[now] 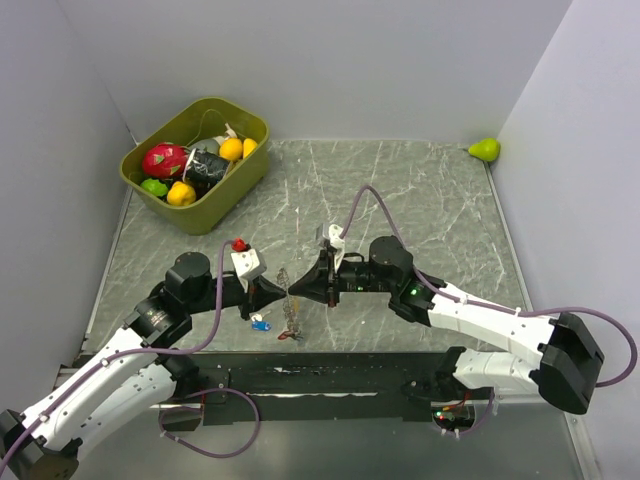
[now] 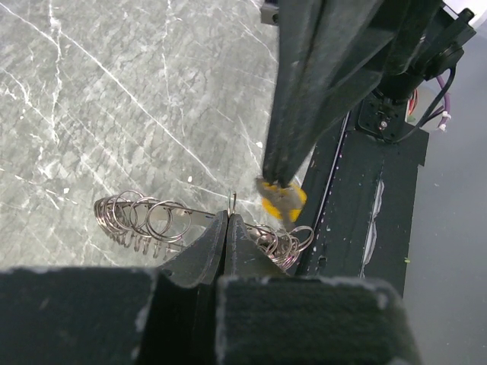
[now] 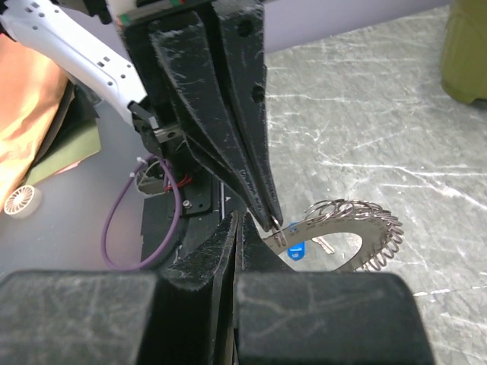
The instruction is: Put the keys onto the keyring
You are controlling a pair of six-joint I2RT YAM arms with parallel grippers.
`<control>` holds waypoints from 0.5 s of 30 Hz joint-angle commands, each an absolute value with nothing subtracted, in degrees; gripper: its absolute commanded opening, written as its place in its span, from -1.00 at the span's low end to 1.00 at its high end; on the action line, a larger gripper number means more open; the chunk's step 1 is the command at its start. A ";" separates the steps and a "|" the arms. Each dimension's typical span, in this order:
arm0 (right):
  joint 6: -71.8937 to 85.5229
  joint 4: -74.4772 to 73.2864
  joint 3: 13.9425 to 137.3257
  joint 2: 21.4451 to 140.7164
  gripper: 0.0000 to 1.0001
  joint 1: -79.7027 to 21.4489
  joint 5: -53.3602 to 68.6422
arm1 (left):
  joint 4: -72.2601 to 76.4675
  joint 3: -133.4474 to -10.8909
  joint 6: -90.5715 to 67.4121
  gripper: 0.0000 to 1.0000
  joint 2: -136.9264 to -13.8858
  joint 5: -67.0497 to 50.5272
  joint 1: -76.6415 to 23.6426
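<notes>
As both arms meet well above the middle of the table (image 1: pixel 450 200), the left gripper (image 2: pixel 227 222) is clamped on the keyring (image 2: pixel 144 220), a flat silvery strip strung with small wire loops. The right gripper (image 2: pixel 278 176), jaws pressed together, pinches a yellow key (image 2: pixel 280 199) just beside that strip. Of the two wrist cameras, only the left one shows the yellow key. The right wrist camera shows instead the keyring's crescent curve and a blue key (image 3: pixel 297 249) lying on the table behind it. From above, the keyring hangs between the two sets of fingertips, with the blue key and a red key (image 1: pixel 290 335) on the grey, marble-patterned surface just in front of it. A green bin (image 1: pixel 232 198) of fruit toys (image 1: pixel 165 160) sits at the far left corner and a green pear (image 1: pixel 485 150) at the far right, with plain pale walls (image 1: pixel 350 60) enclosing the table. Whether the yellow key touches the keyring cannot be told, and from above that key shows just in front of the right fingertips.
</notes>
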State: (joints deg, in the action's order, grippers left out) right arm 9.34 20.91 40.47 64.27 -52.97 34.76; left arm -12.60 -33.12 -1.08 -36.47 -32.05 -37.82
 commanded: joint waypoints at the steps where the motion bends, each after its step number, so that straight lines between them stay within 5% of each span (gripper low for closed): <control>1: 8.70 22.24 43.33 65.04 -1.00 -53.35 32.61 | -10.46 -36.12 -0.62 -0.98 -35.33 -32.43 -38.23; 15: 9.05 22.67 43.51 67.24 -1.00 -53.26 31.29 | -10.55 -36.21 -0.62 -0.98 -34.98 -32.78 -38.32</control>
State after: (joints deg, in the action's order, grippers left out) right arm 9.32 20.32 40.51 67.13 -53.01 32.56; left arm -13.43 -33.12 -1.08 -35.86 -32.05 -37.98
